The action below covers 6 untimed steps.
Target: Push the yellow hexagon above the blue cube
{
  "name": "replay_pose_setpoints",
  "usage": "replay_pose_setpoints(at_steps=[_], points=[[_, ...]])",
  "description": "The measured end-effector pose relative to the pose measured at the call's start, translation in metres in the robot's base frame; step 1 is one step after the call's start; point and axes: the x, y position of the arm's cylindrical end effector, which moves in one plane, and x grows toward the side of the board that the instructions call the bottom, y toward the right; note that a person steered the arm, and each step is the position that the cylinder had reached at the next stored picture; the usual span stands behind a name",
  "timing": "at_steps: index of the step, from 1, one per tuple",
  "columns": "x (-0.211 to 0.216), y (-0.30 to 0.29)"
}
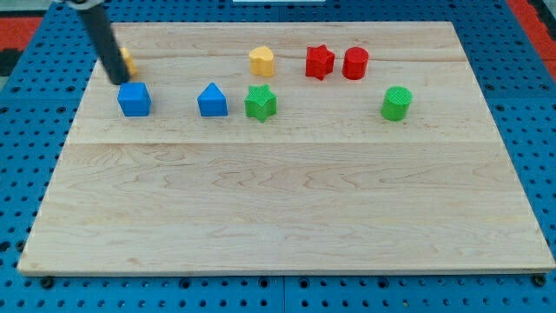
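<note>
Leaning in from the view's top left corner, the dark rod (102, 39) comes down to the wooden table (287, 209), and my tip (116, 80) rests on it near the far left edge. This arm has no fingers, so there is nothing to open, close or grip; only the rod's lower end meets the table.

Just to the view's right of my tip, partly hidden behind the rod, is the yellow hexagon (128, 61). Only a small yellow-orange part of it shows, so I cannot tell if the tip touches it. Its shape is also hard to make out here.

Just below my tip, a little to the right, stands the blue cube (134, 99). The yellow hexagon lies near above it, toward the view's top, with a small gap between them.

Further to the right of my tip, in the same row as the cube, are a blue block with a pointed top (212, 100) and a green star (260, 103); these two are close together but apart. Above them sits a yellow heart (261, 61). More to the right are a red star (319, 62) and a red cylinder (355, 63), just beside each other. Well apart from my tip, toward the right side, stands a green cylinder (396, 103).
</note>
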Motion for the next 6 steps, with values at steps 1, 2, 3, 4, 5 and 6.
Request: replay_pose_setpoints(at_steps=[1, 2, 3, 4, 5, 6], points=[[-0.005, -0.015], [0.000, -0.041], [0.001, -0.069], [-0.010, -0.091], [-0.025, -0.042], [-0.054, -0.013]])
